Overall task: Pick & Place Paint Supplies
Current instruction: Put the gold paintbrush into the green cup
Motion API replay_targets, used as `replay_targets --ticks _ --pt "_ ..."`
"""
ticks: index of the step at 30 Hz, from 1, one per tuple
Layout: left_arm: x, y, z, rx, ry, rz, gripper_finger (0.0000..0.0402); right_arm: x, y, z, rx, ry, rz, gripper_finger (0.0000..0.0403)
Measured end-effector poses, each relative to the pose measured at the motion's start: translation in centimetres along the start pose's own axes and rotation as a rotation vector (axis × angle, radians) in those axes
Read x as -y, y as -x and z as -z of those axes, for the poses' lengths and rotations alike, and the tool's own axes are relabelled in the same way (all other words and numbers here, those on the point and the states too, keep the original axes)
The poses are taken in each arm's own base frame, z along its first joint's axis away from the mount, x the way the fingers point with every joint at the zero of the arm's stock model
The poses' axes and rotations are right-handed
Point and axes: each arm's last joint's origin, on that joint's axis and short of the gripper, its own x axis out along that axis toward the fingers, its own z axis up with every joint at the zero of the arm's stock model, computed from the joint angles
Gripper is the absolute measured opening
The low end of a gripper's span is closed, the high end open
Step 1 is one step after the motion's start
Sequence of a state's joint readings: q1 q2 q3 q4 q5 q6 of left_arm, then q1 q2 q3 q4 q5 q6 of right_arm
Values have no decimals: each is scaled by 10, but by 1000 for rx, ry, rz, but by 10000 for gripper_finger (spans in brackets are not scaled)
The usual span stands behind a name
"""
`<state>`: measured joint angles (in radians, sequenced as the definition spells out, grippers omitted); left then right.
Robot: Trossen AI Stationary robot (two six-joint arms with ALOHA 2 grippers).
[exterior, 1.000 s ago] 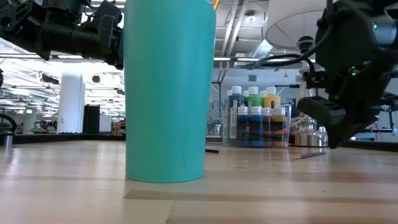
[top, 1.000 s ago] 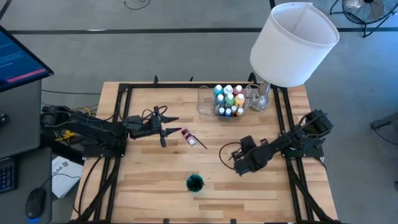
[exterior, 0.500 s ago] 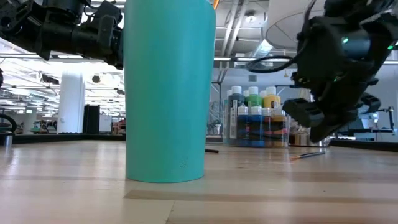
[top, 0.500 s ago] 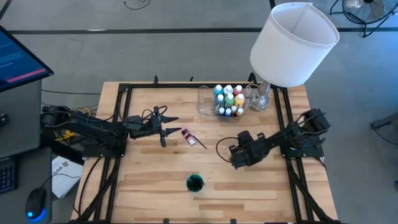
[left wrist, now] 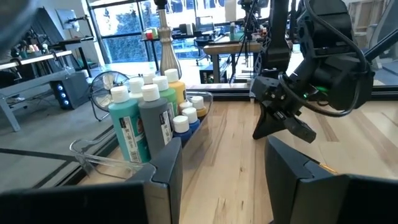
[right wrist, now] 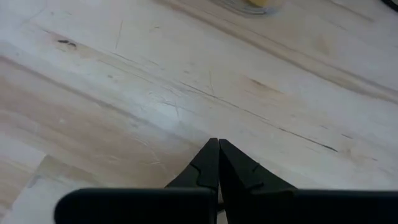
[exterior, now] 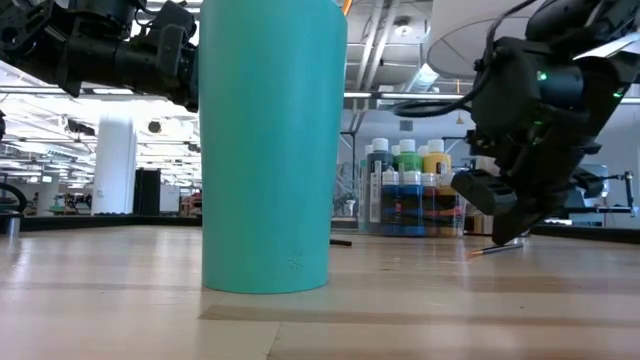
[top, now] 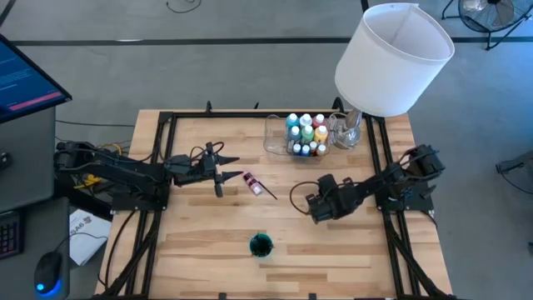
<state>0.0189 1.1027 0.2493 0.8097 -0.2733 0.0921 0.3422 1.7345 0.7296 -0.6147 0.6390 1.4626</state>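
Observation:
The paint bottles stand packed in a clear tray at the far middle of the table, also in the left wrist view. A small pink bottle and a thin dark brush lie on the wood just right of my left gripper. That gripper is open, held level above the table, with nothing between its fingers. My right gripper is shut and slants down, its tips just above another thin brush lying flat on the table.
A tall teal cup stands near the table's front edge. A big white lampshade hangs over the far right corner, with a glass lamp base beside the tray. Black rails run along both table sides.
My right gripper has sunk toward the table and gone a little toward the left and far edges, staying shut. Its tips now stand just over the brush.

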Motion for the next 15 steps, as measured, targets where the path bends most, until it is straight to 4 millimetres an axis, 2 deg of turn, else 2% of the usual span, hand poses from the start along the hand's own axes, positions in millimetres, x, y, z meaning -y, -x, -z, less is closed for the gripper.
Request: replay_targets --ticks 5,15 --pt "0 0 0 0 0 0 121 -2 8 7 -3 -34 -8 0" --pt "0 0 0 1 19 12 121 -18 36 15 -122 -39 -63 0"
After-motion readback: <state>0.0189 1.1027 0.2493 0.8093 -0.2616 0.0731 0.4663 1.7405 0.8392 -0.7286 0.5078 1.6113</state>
